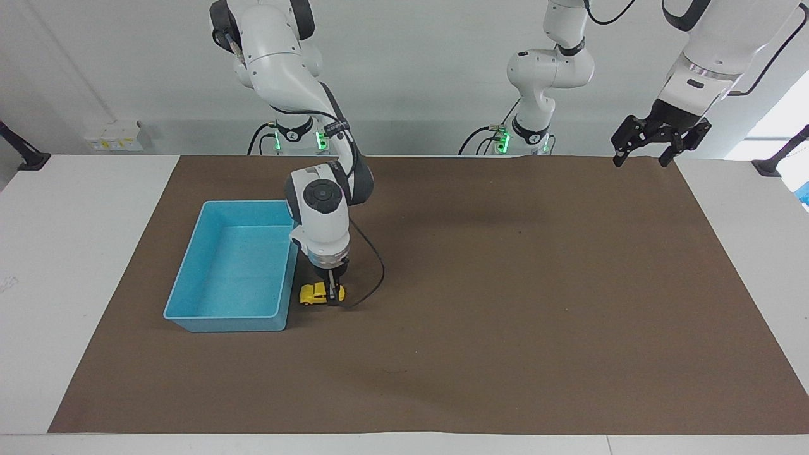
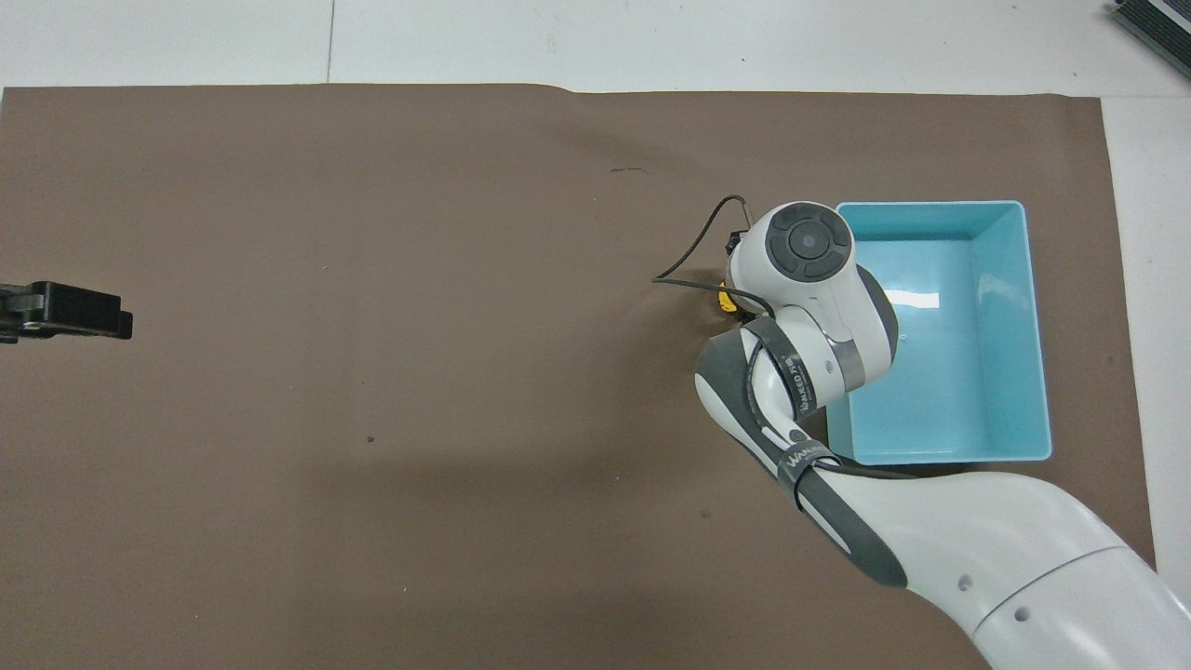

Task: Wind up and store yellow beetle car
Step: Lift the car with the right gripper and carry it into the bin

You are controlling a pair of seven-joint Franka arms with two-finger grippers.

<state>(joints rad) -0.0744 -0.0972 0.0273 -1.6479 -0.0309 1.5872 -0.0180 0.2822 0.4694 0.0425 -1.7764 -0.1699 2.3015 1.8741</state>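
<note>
Right gripper (image 1: 331,297) is down on the mat (image 1: 505,284), fingers clamped on the car (image 1: 314,294), which sits just beside the blue bin's (image 1: 189,278) wall, at the bin's three o'clock in the facing view. Left gripper (image 1: 643,150) waits, jaws wide and empty, over the mat's left edge.

Right gripper (image 1: 331,292) clamps the yellow beetle car (image 1: 321,294) — beside blue bin (image 1: 189,278).

Blue bin (image 1: 231,268) walls off yellow beetle car (image 1: 314,293); elsewhere mat (image 1: 505,303) open.
</note>
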